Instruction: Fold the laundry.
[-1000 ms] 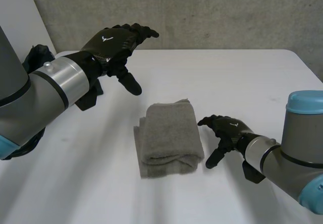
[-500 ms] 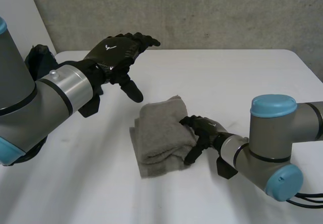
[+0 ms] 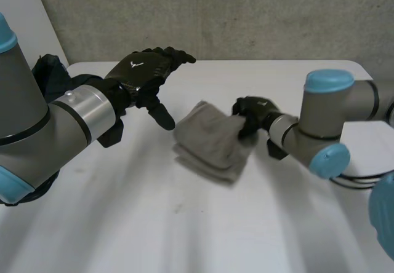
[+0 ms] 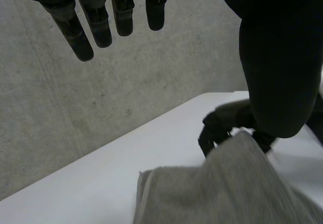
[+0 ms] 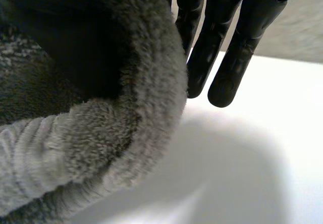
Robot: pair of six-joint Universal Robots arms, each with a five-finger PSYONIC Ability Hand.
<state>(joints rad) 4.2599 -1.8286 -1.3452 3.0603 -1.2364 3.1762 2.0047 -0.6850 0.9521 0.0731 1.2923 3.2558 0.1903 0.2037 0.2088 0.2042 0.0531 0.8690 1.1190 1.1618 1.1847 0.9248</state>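
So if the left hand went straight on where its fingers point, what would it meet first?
Probably nothing near: the left hand points over the white table toward the grey concrete wall; depth is unclear.

Grey arms (image 3: 74, 110), light-blue caps (image 3: 329, 80), black hands (image 3: 139, 70)

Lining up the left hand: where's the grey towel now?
Head view: the grey towel lies on the table, its right edge pinched by the right hand, open left hand to its left.
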